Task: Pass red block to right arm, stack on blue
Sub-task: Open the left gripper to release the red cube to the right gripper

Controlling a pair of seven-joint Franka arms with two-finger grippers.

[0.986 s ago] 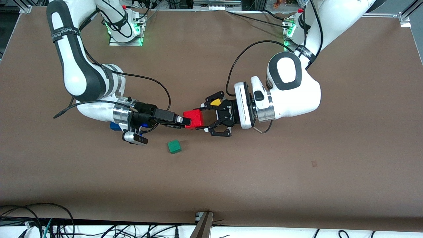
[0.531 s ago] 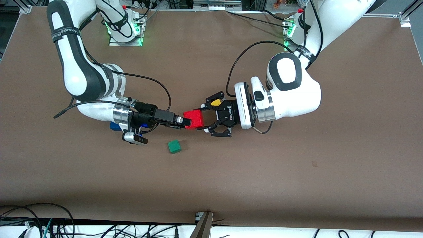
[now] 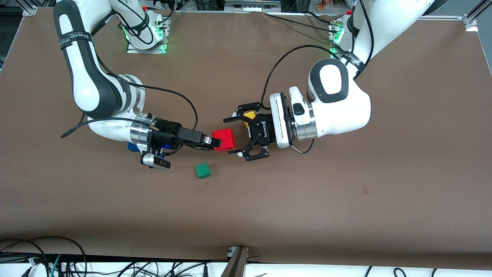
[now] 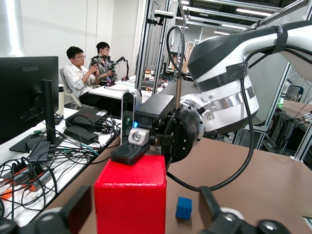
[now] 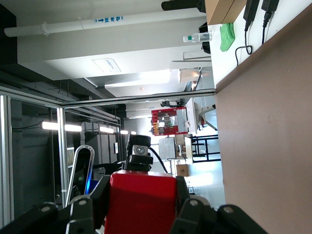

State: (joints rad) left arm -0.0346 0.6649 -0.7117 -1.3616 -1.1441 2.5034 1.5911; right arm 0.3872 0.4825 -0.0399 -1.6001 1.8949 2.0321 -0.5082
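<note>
The small bright red cube (image 3: 224,139) hung in the air over the middle of the brown surface (image 3: 346,200), pinched at one face by the slim black straight-fingered end effector of the right arm (image 3: 215,143), which was clenched on it. The left arm's linkage-fingered end effector (image 3: 235,132) stood just beside the cube's other face with its fingers spread and clear of the red sides; the left wrist view showed the cube (image 4: 130,194) sitting free between those splayed tips, so the handoff looked complete. The small deep blue cube (image 3: 132,146) rested on the surface at the right arm's end, mostly tucked under that arm's wrist, seen plainly in the left wrist view (image 4: 184,208). A small green cube (image 3: 202,170) lay nearer the front camera, well clear. The red cube read as light, rigid and smooth-faced, likely to slip or pivot if held only by a corner, so a square grip across two flat parallel faces seemed best. That hold looked shallow here, near one edge, and the stacking would probably need a slow, level descent.
</note>
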